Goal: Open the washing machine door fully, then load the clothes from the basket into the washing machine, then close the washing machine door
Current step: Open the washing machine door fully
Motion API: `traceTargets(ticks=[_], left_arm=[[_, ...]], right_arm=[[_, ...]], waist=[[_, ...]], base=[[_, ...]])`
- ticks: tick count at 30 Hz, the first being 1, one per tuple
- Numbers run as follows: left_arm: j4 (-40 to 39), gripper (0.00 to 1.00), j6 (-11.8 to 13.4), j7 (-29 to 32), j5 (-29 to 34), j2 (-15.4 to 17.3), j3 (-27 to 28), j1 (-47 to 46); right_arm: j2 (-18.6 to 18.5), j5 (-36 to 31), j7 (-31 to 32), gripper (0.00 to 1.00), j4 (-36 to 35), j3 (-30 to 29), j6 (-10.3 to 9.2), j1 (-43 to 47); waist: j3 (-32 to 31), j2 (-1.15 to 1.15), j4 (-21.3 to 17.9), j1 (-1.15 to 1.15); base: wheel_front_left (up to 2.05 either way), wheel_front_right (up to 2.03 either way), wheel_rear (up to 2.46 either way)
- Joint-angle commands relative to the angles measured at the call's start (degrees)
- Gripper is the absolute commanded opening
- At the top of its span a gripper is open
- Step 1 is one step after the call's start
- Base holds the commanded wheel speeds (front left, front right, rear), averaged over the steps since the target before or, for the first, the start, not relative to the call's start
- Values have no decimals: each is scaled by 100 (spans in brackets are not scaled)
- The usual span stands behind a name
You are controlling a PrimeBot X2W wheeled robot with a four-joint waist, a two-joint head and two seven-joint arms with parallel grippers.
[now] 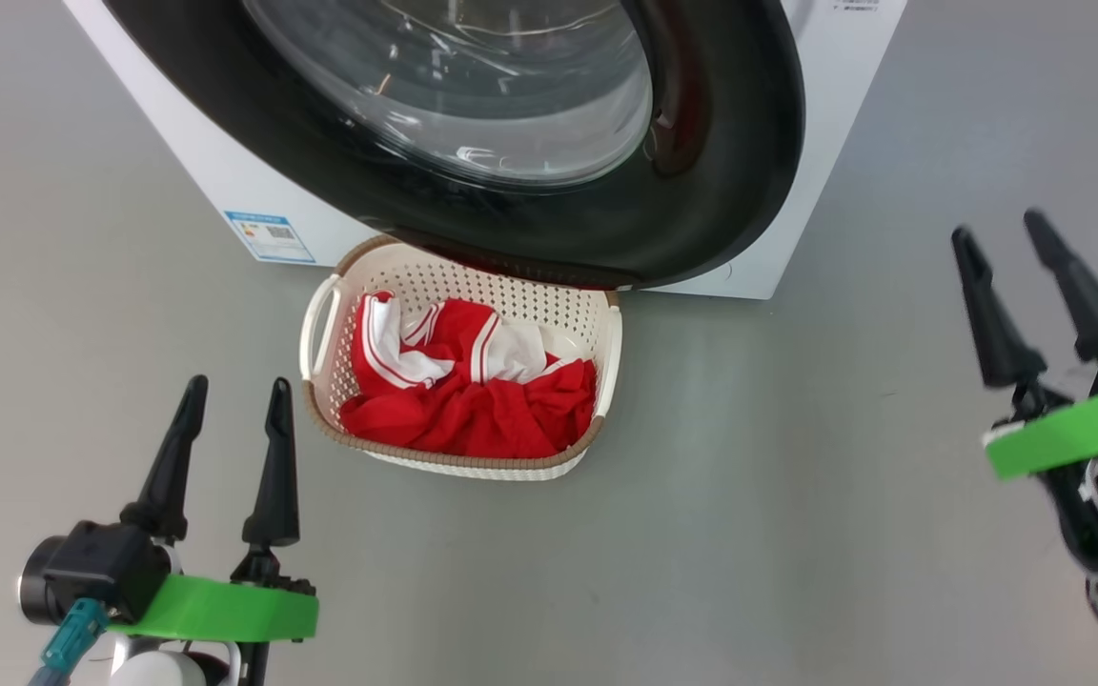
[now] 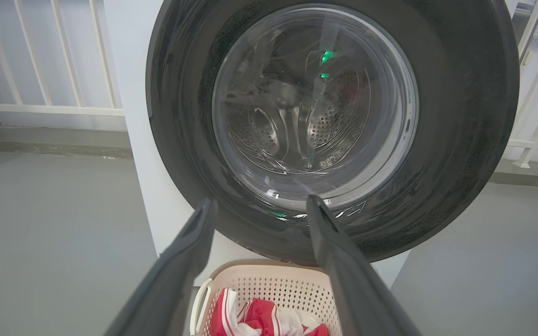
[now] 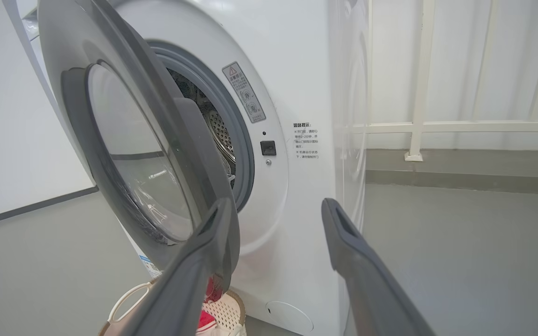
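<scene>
The washing machine (image 1: pixel 825 143) stands at the top, white and boxy. Its black-rimmed washing machine door (image 1: pixel 711 191) is partly swung out and overhangs the basket (image 1: pixel 458 460) on the floor. Red and white clothes (image 1: pixel 482 410) lie bundled in the basket. My left gripper (image 1: pixel 238 383) is open, low and left of the basket, empty. In the left wrist view it (image 2: pixel 260 200) faces the door glass (image 2: pixel 315 107). My right gripper (image 1: pixel 997 226) is open to the right of the machine, empty. In the right wrist view it (image 3: pixel 277 203) looks into the gap between the door (image 3: pixel 124 154) and the drum (image 3: pixel 220 133).
Bare grey floor (image 1: pixel 749 495) lies around the basket and between my arms. A blue energy sticker (image 1: pixel 268 235) is on the machine's front, and a round service flap (image 3: pixel 289 316) sits low. White railings (image 3: pixel 418 126) run behind the machine.
</scene>
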Motion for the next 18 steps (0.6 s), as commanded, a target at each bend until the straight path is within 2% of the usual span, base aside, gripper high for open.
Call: traceTargets(ticks=[1,5,6,7,9,10,11,12,13,18], left_arm=[[-123,100,-17,-46,4,110,167,-134],[-129,100,-17,-46,-13,110,161,-151],[-133,100,-17,-46,-20,110,159,-156],[-139,100,-17,-46,-28,110,155,-168],[-145,100,-17,-46,-44,110,153,-190],[-148,100,-14,-46,-52,110,155,-201],[-148,100,-14,-46,-52,110,155,-201],[-153,100,-11,-46,-63,110,152,-217],[-157,100,-8,-46,-72,110,148,-230],[-191,100,38,-46,-134,110,118,-304]], right_arm=[[-180,145,-66,100,-38,127,51,-234],[-275,629,-67,98,203,262,51,-645],[-327,764,-67,78,266,319,51,-765],[-385,905,-67,53,337,391,51,-889],[-495,1227,-67,36,465,544,51,-1157],[-560,1384,-56,22,523,630,51,-1301],[-560,1384,-56,22,523,630,51,-1301],[-619,1563,-36,8,565,720,51,-1451],[-668,1763,-28,0,583,809,51,-1600],[-948,2612,216,0,758,1271,51,-2255]], waist=[[31,0,28,0],[75,0,81,0],[97,0,98,0],[121,0,117,0],[165,0,152,0],[193,0,169,0],[193,0,169,0],[223,0,188,0],[247,0,207,0],[380,0,312,0]], base=[[0,0,0],[0,0,0],[0,0,0],[0,0,0],[0,0,0],[0,0,0],[0,0,0],[0,0,0],[0,0,0],[0,0,0]])
